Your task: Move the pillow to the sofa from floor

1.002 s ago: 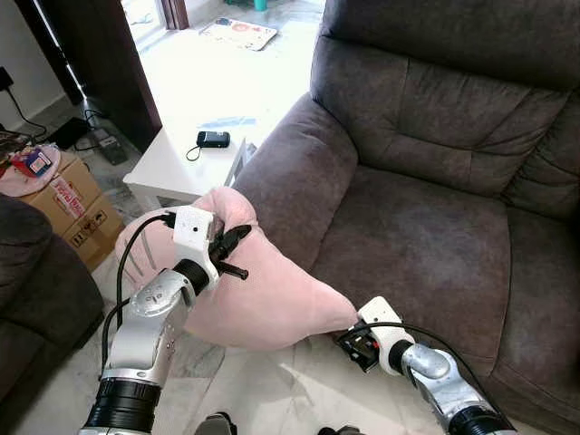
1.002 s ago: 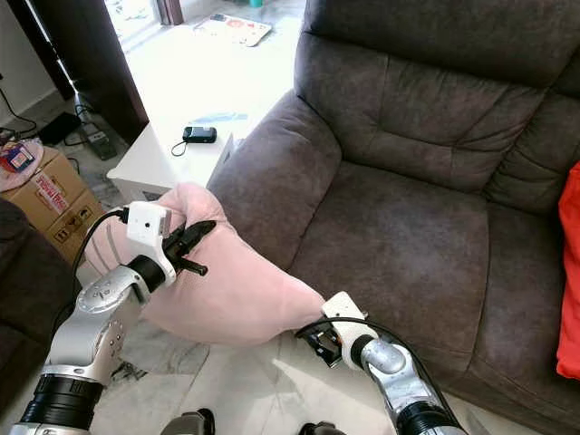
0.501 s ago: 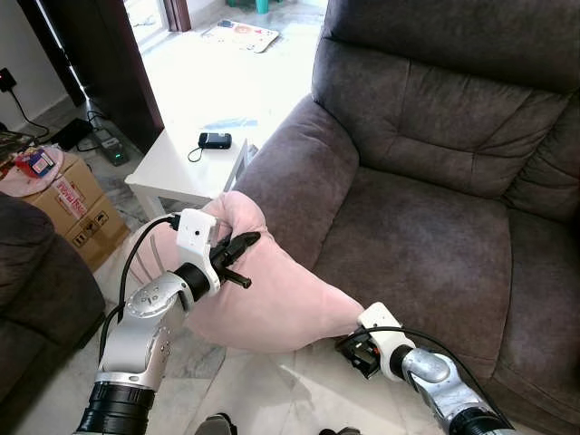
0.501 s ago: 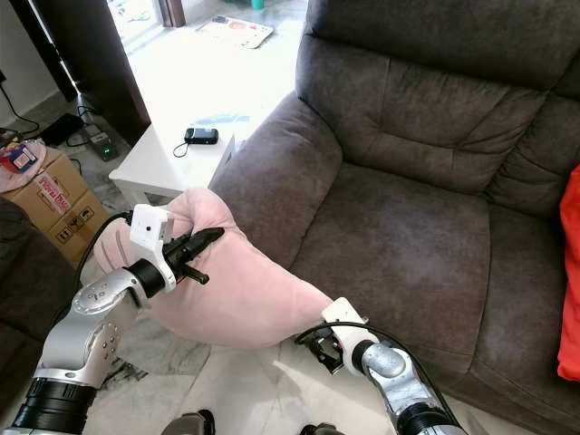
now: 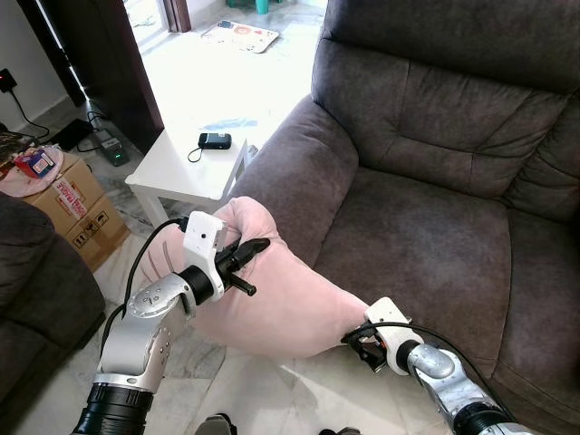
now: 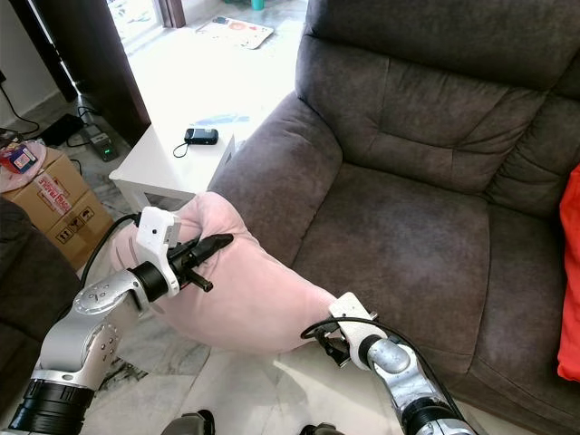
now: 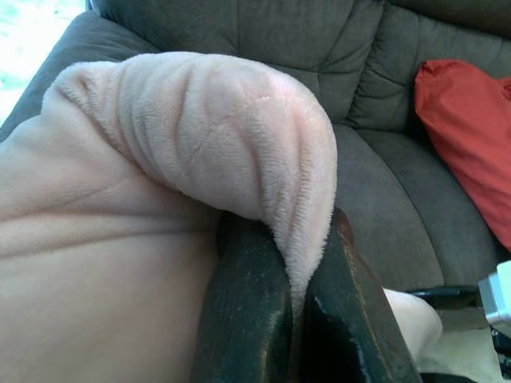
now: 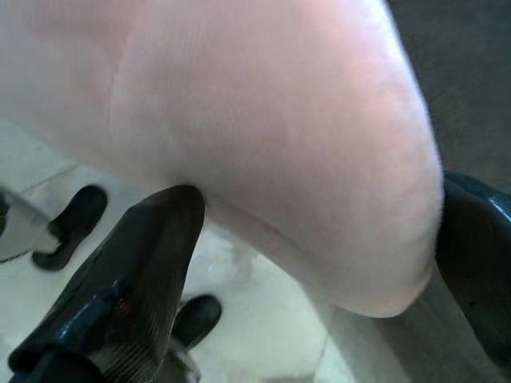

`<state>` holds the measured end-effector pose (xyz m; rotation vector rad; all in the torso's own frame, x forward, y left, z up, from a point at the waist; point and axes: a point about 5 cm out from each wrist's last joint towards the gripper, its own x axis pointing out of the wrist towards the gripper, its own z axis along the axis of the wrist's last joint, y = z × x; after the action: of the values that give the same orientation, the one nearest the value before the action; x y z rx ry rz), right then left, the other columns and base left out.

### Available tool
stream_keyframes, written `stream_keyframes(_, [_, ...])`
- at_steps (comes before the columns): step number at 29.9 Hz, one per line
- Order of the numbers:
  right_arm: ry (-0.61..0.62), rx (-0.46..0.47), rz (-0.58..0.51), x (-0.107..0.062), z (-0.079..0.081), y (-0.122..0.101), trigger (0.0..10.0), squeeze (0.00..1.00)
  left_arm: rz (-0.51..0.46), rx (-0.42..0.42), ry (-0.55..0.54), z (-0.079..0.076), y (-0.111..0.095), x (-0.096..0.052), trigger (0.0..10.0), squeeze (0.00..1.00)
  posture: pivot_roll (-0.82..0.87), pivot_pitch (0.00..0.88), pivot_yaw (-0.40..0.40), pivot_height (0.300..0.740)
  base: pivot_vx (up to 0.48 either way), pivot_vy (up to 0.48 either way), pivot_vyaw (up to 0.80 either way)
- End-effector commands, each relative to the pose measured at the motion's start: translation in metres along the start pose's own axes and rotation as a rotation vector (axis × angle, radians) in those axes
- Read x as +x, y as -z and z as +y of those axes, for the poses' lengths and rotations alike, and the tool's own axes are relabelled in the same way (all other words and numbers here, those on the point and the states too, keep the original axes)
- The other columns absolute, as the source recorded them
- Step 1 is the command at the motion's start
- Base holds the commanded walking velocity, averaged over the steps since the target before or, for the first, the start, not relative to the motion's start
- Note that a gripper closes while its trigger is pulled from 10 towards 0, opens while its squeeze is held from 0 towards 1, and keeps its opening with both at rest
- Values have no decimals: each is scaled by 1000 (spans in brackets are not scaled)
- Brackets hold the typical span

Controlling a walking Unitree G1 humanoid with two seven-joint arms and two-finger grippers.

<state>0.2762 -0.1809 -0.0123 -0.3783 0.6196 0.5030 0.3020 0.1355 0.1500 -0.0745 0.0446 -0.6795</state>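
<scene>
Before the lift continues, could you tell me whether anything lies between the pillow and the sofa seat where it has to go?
Nothing visible does. The pink pillow, held by the left gripper, the right gripper open around its corner, hangs beside the sofa's armrest; the seat cushion is bare, and the red cushion lies at its far side.

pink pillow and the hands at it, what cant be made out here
- Soft pink plush pillow: its underside, hidden by its own bulk in both eye views.
- Right hand: its fingertips, tucked under the pillow's corner in the eye views.
- Red cushion: cut off by the right eye view's edge.
- Small black device on the white side table: too small to identify.
</scene>
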Motion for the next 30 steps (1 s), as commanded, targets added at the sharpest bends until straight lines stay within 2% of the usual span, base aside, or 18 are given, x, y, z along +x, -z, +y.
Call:
stream_keyframes(1, [-32, 5, 46, -2, 4, 11, 10000, 0, -108, 53, 73, -11, -27, 1, 10000, 0, 109, 131, -20, 740, 0, 0, 0])
stream_keyframes(5, [-60, 12, 57, -2, 8, 16, 10000, 0, -111, 56, 73, -10, -27, 1, 10000, 0, 109, 131, -21, 740, 0, 0, 0])
stream_keyframes(6, [-60, 15, 58, -2, 8, 16, 9294, 0, -112, 56, 73, -10, -28, 1, 10000, 0, 109, 131, -21, 740, 0, 0, 0])
stream_keyframes(7, [-58, 17, 59, -3, 9, 17, 2706, 0, -112, 56, 72, -10, -28, 1, 10000, 0, 111, 132, -21, 740, 0, 0, 0])
stream_keyframes(8, [-57, 18, 61, -3, 9, 17, 0, 0, -112, 56, 71, -10, -28, 1, 10000, 0, 111, 132, -21, 740, 0, 0, 0])
stream_keyframes(12, [-51, 59, 28, -2, 8, 14, 0, 0, -113, 56, 66, -10, -28, 0, 10000, 0, 110, 133, -19, 740, 0, 0, 0])
stream_keyframes(30, [-81, 57, -14, -1, 9, 7, 0, 0, -105, 55, 62, -9, -25, 2, 10000, 0, 105, 134, -15, 740, 0, 0, 0])
